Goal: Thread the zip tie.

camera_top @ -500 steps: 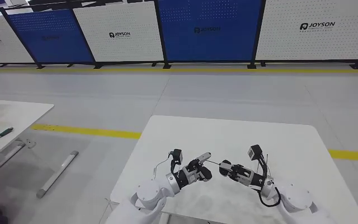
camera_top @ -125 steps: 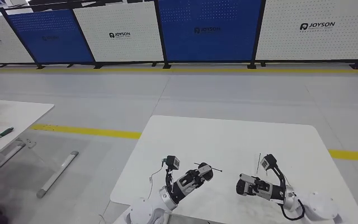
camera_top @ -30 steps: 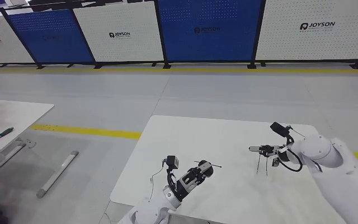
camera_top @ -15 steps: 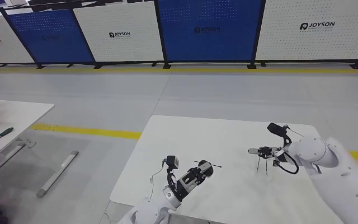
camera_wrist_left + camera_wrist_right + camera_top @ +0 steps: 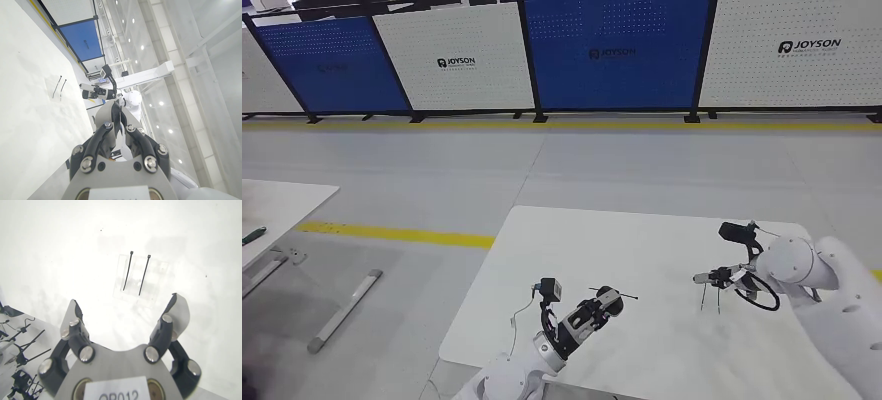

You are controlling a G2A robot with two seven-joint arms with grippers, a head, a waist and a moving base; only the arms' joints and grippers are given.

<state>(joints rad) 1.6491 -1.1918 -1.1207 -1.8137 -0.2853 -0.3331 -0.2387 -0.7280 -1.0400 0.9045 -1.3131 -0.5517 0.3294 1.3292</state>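
Pick-up step (judged): right pincer (image 5: 124,298), open, hovers above two zip ties (image 5: 127,271) on clear sheet (image 5: 160,275); left pincer (image 5: 117,108) clamps a third zip tie (image 5: 119,115). Next: descend, straddling one.

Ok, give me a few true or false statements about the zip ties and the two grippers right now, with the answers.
1. The left gripper is shut on a zip tie. True.
2. The right gripper is holding a zip tie. False: its fingers are open and empty, above the table.
3. The two loose zip ties lie on the table ahead of the right gripper. True.
4. The two loose zip ties are crossed over each other. False: they lie apart, side by side, heads pointing the same way.
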